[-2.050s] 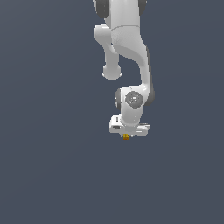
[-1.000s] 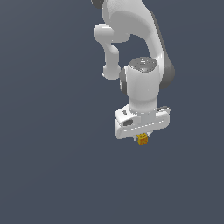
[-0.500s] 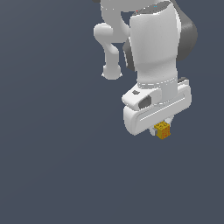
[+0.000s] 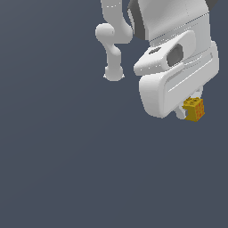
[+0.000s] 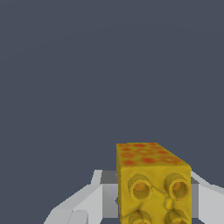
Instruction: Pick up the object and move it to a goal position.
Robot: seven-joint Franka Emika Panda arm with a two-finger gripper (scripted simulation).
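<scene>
Risk: white gripper (image 4: 190, 111), clamped on small yellow-orange studded block (image 4: 194, 109), holds only one end; block may slip.

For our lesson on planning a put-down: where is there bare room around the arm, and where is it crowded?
Everything at the exterior view's left and below the white pincer is bare dark grey ground. The crowded part is the upper right, where the white arm hangs with the small yellow-orange studded block held at the pincer.
</scene>
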